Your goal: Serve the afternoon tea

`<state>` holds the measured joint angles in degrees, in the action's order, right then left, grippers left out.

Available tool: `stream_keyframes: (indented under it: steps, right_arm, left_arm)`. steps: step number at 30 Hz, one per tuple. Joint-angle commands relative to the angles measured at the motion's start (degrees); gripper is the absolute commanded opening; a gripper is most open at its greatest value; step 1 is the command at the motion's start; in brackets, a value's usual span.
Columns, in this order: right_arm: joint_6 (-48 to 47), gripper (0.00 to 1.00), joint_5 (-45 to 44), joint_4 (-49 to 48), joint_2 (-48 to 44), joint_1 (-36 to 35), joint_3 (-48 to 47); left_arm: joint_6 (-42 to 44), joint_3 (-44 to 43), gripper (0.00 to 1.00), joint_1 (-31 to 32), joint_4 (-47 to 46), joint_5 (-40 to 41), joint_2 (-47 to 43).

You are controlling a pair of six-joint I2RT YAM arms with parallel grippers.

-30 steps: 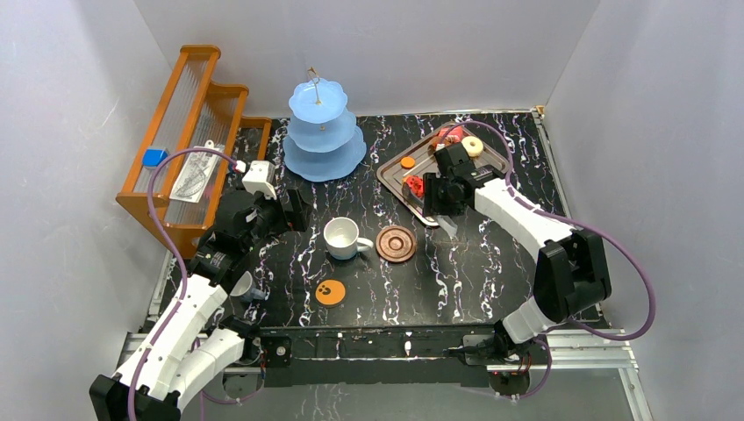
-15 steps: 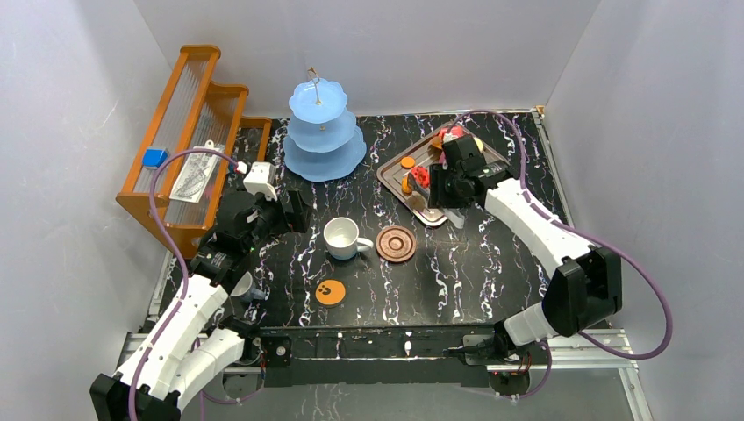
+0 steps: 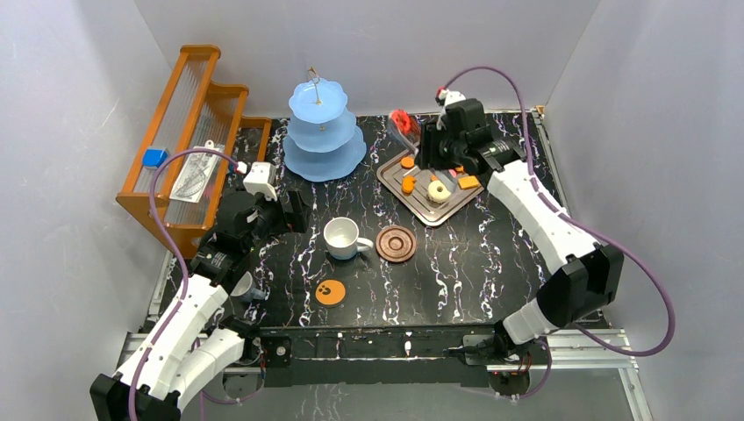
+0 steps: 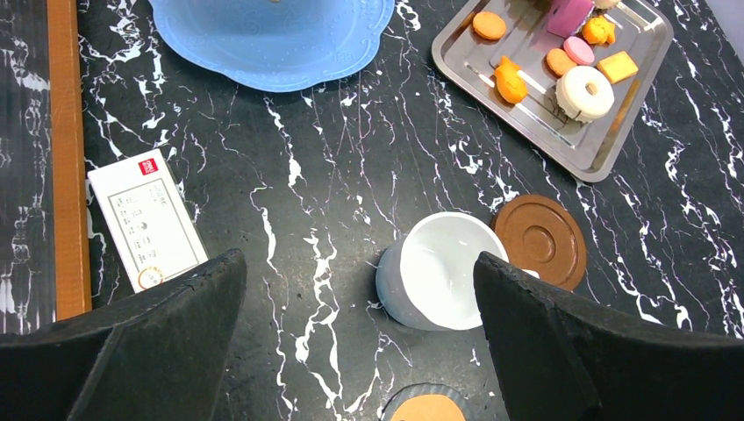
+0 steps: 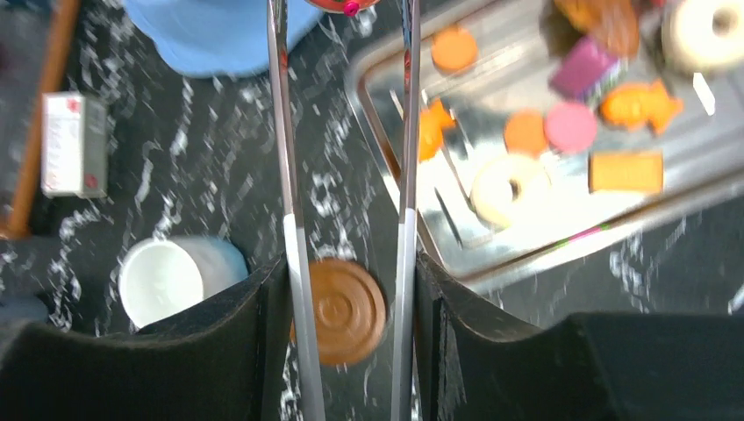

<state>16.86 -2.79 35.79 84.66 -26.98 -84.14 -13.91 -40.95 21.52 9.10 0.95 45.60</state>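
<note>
Having been lifted off the silver tray [image 3: 428, 210], a red pastry [image 3: 400, 118] is now held in the tips of the tongs in the right gripper [image 3: 405, 125] jaws, upper centre, near the three-tier stand [image 3: 324, 145]; the left gripper [image 4: 358, 263] jaws are spread wide.

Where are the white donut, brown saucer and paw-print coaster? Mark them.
white donut [image 4: 568, 93], left wrist view, left side of ring.
brown saucer [image 3: 396, 243], top external view, centre.
paw-print coaster [image 3: 330, 292], top external view, centre.
</note>
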Motion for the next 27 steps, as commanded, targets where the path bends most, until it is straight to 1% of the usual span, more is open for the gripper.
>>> stream_keyframes:
  steps: [1, 6, 11, 19, 22, 27]
  right_arm:
    - [-3.7, 0.50, 3.6, -11.2, 4.4, -1.4, -9.2]
    - [-7.9, 0.50, 4.2, -17.3, 10.1, -3.7, -15.6]
    - [-10.9, 0.50, 4.7, -23.3, 15.3, -5.2, -19.7]
    - [-13.0, 0.51, 3.1, -19.2, 25.0, -6.5, -32.3]
    - [-13.5, 0.51, 0.5, -18.3, 26.7, -6.8, -34.3]
    - [-14.0, 0.52, -0.5, -18.9, 28.0, -7.0, -35.7]
  left_arm:
    - [1.3, -0.5, 0.98, 0.3, 0.2, 2.5, -1.6]
    - [1.9, -0.1, 0.98, 0.3, 0.3, 4.0, -3.2]
    - [2.1, -0.3, 0.98, 0.3, 0.6, 4.2, -3.3]
    - [2.2, -0.2, 0.98, 0.3, 0.8, 4.4, -4.4]
    - [2.3, -0.2, 0.98, 0.3, 0.8, 4.4, -4.6]
    - [2.3, -0.3, 0.98, 0.3, 0.8, 4.0, -4.6]
